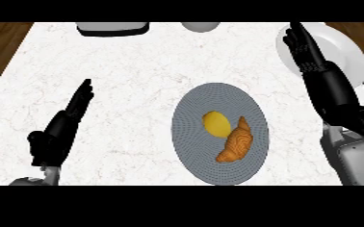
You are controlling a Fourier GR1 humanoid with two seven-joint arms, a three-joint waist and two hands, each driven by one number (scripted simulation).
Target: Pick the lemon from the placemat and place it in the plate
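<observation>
Head view. I see the lemon (216, 123) lying on the grey round placemat (213, 168), touching the croissant (237, 144) beside it. My right hand (301, 45) hangs over the white plate (340, 43) at the far right edge of the marble surface (128, 86), fingers straight, holding nothing. My left hand (68, 118) rests at lower left, fingers extended, likewise empty.
</observation>
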